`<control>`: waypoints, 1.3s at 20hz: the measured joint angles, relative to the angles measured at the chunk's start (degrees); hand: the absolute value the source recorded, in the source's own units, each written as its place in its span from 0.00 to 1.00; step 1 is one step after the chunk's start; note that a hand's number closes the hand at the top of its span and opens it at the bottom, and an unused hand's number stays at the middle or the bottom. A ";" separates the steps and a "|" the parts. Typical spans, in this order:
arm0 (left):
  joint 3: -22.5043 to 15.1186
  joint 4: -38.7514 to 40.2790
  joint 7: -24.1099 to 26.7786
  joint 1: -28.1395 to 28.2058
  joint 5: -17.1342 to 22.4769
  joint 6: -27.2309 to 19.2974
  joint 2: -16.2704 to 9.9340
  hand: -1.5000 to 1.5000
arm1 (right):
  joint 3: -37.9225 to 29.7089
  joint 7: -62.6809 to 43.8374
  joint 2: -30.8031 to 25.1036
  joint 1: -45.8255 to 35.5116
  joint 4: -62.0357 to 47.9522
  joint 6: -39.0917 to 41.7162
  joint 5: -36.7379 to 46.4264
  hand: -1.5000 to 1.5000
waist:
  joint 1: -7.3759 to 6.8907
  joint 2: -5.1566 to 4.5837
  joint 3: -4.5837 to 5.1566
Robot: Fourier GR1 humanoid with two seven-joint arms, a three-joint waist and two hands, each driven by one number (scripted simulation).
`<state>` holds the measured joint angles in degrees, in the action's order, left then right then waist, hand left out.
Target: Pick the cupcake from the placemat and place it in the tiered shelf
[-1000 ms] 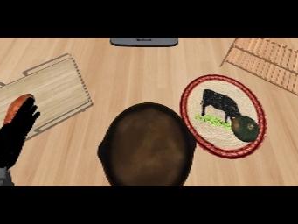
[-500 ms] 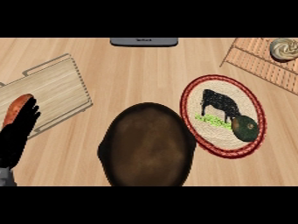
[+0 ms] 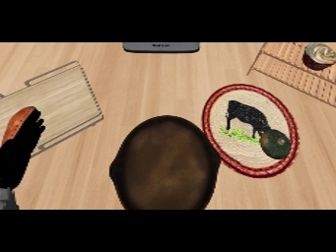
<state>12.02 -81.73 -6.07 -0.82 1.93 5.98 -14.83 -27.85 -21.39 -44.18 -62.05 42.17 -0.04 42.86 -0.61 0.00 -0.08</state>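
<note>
On the worktop (image 3: 156, 78) I see the cupcake (image 3: 319, 55) sitting on the tiered shelf (image 3: 301, 74), off the placemat (image 3: 252, 129). My left hand (image 3: 14, 157) rests with fingers straight and apart; the right is out of view. The cupcake stands near the frame's edge, so I judge a nudge there could tip it.

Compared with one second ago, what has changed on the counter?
A cupcake has appeared on the tiered shelf at the upper right; one second ago that spot was bare. No robot hand shows near it. The left robot hand stays open at the lower left, and the placemat, avocado and pan have not moved.
</note>
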 measured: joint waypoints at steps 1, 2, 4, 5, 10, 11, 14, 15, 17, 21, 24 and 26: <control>0.50 0.43 0.02 -0.19 0.30 0.20 -0.33 0.50 | -1.00 -0.06 0.07 0.23 0.57 0.13 -1.30 0.00 | 0.17 0.04 0.01; 0.45 -0.14 -0.51 0.18 0.32 0.16 -0.26 0.50 | -2.02 -0.05 -0.34 0.44 0.94 0.76 -2.64 0.00 | 0.24 0.07 0.02; 0.54 0.19 -0.15 0.21 0.17 0.15 -0.22 0.50 | -3.81 -0.26 -1.16 0.02 1.33 1.87 -5.08 0.00 | 0.36 0.11 0.00; 0.59 -0.34 -0.50 0.55 0.24 0.11 -0.18 0.50 | -4.79 -0.29 -1.35 0.66 2.55 2.26 -6.42 0.00 | 0.53 0.18 0.01; 1.35 0.00 0.77 1.61 0.34 0.75 -0.70 0.50 | -9.16 -2.50 -4.16 2.07 9.42 5.73 -12.53 0.00 | 1.28 0.48 -0.04; 1.58 0.25 1.18 1.68 0.37 0.87 -0.84 0.50 | -10.16 -3.10 -5.46 2.49 10.64 7.05 -13.75 0.00 | 1.37 0.50 -0.02; 2.01 -0.09 0.67 1.84 0.55 0.82 -1.04 0.50 | -13.44 -5.92 -9.14 4.81 14.91 10.59 -16.93 0.00 | 1.83 0.58 0.03; 1.98 0.08 0.61 1.74 0.43 0.73 -0.98 0.50 | -14.47 -7.37 -10.56 5.46 16.42 11.91 -17.85 0.00 | 2.00 0.60 0.03; 2.00 0.00 0.45 1.82 0.43 0.43 -0.60 0.50 | -16.98 -9.43 -14.41 6.57 18.05 14.56 -19.50 0.00 | 2.17 0.65 0.02; 1.71 -0.94 0.67 2.71 -0.22 -0.50 0.20 0.50 | -23.98 -12.33 -21.00 12.72 19.98 21.83 -22.98 0.00 | 2.89 0.79 -0.01; 1.99 -1.30 0.18 3.10 -0.26 -0.85 0.24 0.50 | -30.26 -13.83 -26.25 17.06 20.11 29.17 -26.09 0.00 | 3.50 0.87 -0.03; 2.39 -1.44 0.46 3.61 -0.43 -1.18 0.15 0.50 | -35.44 -13.57 -29.64 20.24 19.16 33.87 -27.71 0.00 | 4.02 0.95 -0.08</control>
